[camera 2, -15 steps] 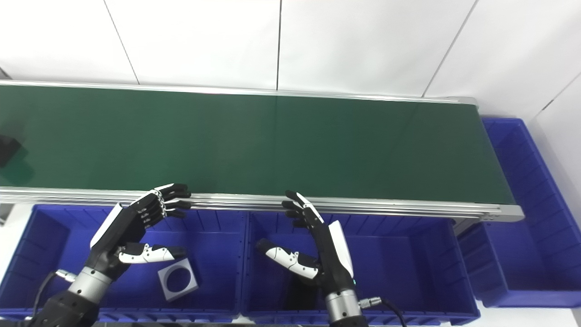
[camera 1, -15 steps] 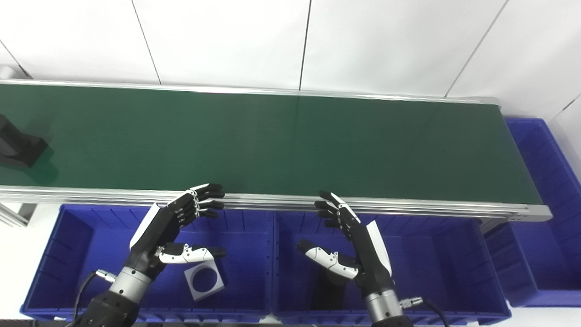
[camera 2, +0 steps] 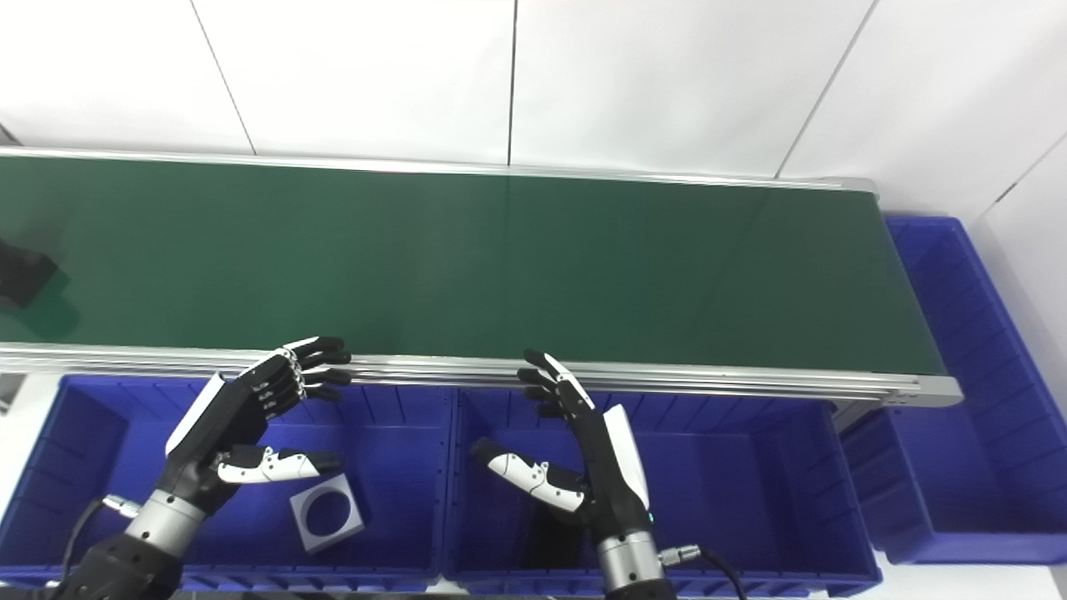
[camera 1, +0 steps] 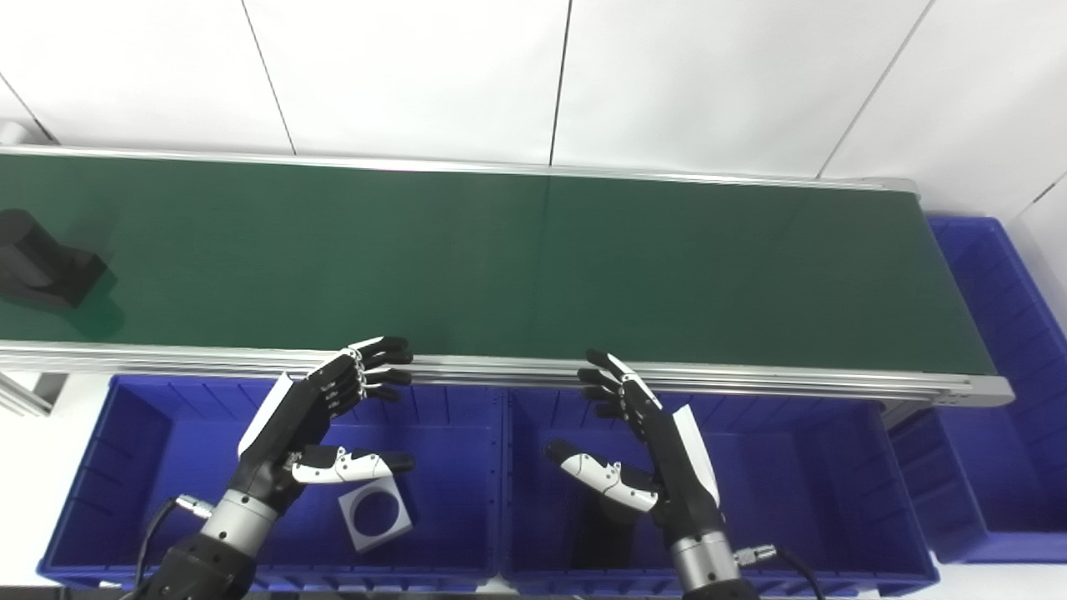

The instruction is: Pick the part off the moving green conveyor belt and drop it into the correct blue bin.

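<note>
- A long green conveyor belt (camera 1: 533,258) runs across the scene from left to right, framed by silver rails, with a white panelled wall (camera 1: 417,75) behind it.
- A black part (camera 1: 46,271) sits on the belt at its far left end — it is cut off by the picture's edge in the right eye view, and its exact shape is hard to tell.
- Below the belt's near rail stand two blue bins side by side: the left bin (camera 1: 125,467) and the middle bin (camera 1: 800,467). A third blue bin (camera 1: 1000,467) stands past the belt's right end.
- A grey square plate with a round hole (camera 1: 374,516) lies on the floor of the left bin, near its right wall.
- A dark object (camera 1: 602,533) lies in the middle bin, mostly hidden behind the right hand's thumb and wrist; what it is cannot be told.
- The left hand (camera 1: 313,425) hovers over the left bin, open and holding nothing, fingers spread from the thumb and its fingertips (camera 1: 392,360) at the belt's near rail.
- The right hand (camera 1: 646,442) hovers over the middle bin — also open and empty, its fingers reaching up toward the rail and the thumb pointing left.
- Both hands are well apart from the black part.
</note>
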{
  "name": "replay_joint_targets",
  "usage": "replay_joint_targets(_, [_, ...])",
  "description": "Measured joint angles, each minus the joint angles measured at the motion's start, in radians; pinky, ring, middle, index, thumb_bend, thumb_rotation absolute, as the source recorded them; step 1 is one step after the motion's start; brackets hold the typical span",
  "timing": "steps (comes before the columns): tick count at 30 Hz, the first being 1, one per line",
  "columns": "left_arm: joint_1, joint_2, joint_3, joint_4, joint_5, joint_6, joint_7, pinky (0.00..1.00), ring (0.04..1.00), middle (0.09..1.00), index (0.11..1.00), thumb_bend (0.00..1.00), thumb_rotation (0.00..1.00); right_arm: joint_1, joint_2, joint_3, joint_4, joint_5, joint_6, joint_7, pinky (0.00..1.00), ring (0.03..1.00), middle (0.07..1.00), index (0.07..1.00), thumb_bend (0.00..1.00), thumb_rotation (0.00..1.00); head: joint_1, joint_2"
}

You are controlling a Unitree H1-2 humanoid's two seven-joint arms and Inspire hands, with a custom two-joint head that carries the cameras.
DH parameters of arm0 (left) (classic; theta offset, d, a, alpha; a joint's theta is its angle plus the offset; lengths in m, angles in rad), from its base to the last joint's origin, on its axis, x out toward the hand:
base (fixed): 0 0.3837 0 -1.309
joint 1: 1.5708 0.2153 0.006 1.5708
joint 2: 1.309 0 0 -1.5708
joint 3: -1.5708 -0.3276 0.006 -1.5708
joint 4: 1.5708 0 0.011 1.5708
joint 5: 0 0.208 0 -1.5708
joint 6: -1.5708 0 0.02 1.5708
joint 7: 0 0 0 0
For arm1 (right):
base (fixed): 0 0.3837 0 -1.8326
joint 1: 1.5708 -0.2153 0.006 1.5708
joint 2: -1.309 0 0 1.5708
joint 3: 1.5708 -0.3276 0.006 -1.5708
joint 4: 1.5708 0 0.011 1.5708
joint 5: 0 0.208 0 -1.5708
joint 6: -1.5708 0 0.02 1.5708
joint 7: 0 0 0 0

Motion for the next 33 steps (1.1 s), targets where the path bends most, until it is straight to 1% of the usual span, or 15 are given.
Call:
replay_joint_targets(4, [0.0,0.0,0.0,0.0,0.001,0.0,0.0,0.67,0.729,0.796,0.805,0.86,0.16,0.0,0.0,0.0,0.0,0.0,0.0,0.0,0.74,0.782,0.815,0.869,0.66,0.43,0.0,0.0])
replay_joint_targets(11, [0.0,0.0,0.0,0.0,0.0,0.0,0.0,0.66,0.717,0.787,0.805,0.86,0.15,0.0,0.0,0.0,0.0,0.0,0.001,0.0,0.74,0.783,0.815,0.869,0.66,0.43,0.0,0.0])
replay_joint_targets(22, [0.0,0.0,-0.001,0.0,0.006,0.0,0.001,0.66,0.723,0.793,0.805,0.86,0.16,0.0,0.0,0.0,0.0,0.001,0.001,0.0,0.74,0.786,0.816,0.871,0.67,0.44,0.006,0.002])
replay_joint_targets(25, [0.0,0.0,-0.001,0.0,0.006,0.0,0.001,0.66,0.725,0.795,0.805,0.86,0.17,0.0,0.0,0.0,0.0,0.001,0.001,0.0,0.74,0.785,0.815,0.87,0.66,0.44,0.011,0.002])
replay_joint_targets(29, [0.0,0.0,-0.001,0.0,0.0,0.001,0.001,0.67,0.731,0.796,0.805,0.86,0.16,0.001,0.0,0.0,-0.001,0.001,0.001,0.0,0.75,0.789,0.821,0.874,0.66,0.44,0.009,0.002])
replay_joint_targets(30, [0.0,0.0,-0.001,0.0,-0.001,0.001,0.001,0.67,0.731,0.795,0.804,0.86,0.16,0.001,0.0,0.0,-0.001,0.003,0.001,0.001,0.75,0.791,0.822,0.875,0.66,0.44,0.023,0.0])
replay_joint_targets(32, [0.0,0.0,-0.002,0.0,0.0,0.001,0.001,0.66,0.727,0.79,0.802,0.86,0.16,0.002,0.0,0.0,-0.001,0.005,0.001,0.001,0.74,0.787,0.818,0.871,0.66,0.43,0.076,-0.008])
replay_joint_targets(33, [0.001,-0.001,-0.004,0.0,0.001,0.001,0.001,0.66,0.727,0.79,0.801,0.86,0.16,0.002,-0.001,0.0,-0.001,0.007,0.001,0.001,0.74,0.786,0.818,0.871,0.66,0.43,0.077,-0.008])
